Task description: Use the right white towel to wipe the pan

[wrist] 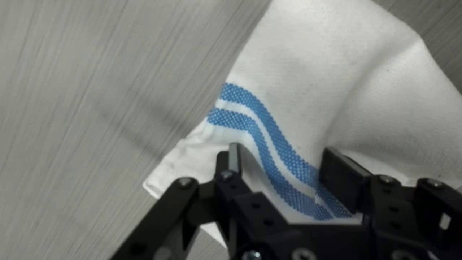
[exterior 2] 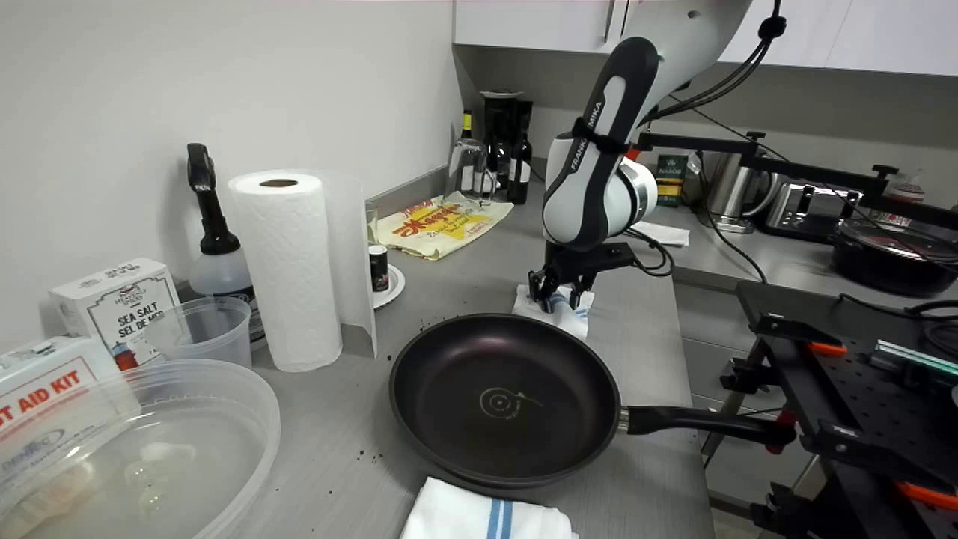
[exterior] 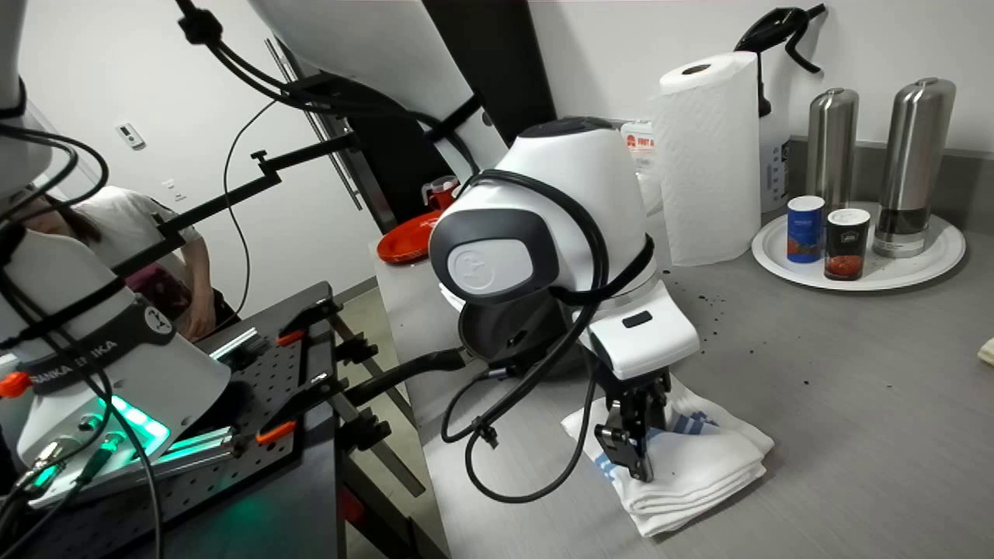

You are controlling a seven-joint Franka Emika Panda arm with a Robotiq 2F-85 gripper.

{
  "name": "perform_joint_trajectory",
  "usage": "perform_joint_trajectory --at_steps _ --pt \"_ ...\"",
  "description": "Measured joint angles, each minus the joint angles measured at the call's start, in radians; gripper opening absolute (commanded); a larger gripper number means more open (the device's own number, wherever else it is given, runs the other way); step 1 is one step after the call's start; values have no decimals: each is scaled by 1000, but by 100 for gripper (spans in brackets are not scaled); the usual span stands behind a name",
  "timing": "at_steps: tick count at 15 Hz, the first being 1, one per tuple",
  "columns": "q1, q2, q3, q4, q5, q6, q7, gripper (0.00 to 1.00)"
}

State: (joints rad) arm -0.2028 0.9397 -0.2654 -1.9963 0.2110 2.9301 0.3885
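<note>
The right white towel [exterior: 699,473], folded with blue stripes, lies on the counter; it also appears in the wrist view [wrist: 325,72]. My gripper [wrist: 281,151] points down over it with jaws standing apart. Its fingertips are at the cloth, and a striped fold rises between them without being pinched. In an exterior view the gripper [exterior 2: 561,307] is beyond the pan. The black pan [exterior 2: 503,397] rests flat on the counter, its inside bare, its handle [exterior 2: 703,423] reaching over the counter edge. The arm partly hides the pan [exterior: 497,334] in an exterior view.
Another striped towel [exterior 2: 486,516] lies on the pan's opposite side. A paper towel roll [exterior 2: 288,277] stands upright near the wall, by a plate [exterior: 769,256] of grinders and shakers. Clear plastic tubs [exterior 2: 262,419] and boxes are at the near left. Dark crumbs dot the counter.
</note>
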Motion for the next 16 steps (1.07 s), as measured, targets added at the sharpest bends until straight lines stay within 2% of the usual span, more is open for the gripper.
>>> perform_joint_trajectory --at_steps 2,6,16 --pt "0 0 0 1 1 0 0 28" --pt "0 -3 -1 3 3 0 0 0" --pt "25 -39 -1 28 5 3 13 3"
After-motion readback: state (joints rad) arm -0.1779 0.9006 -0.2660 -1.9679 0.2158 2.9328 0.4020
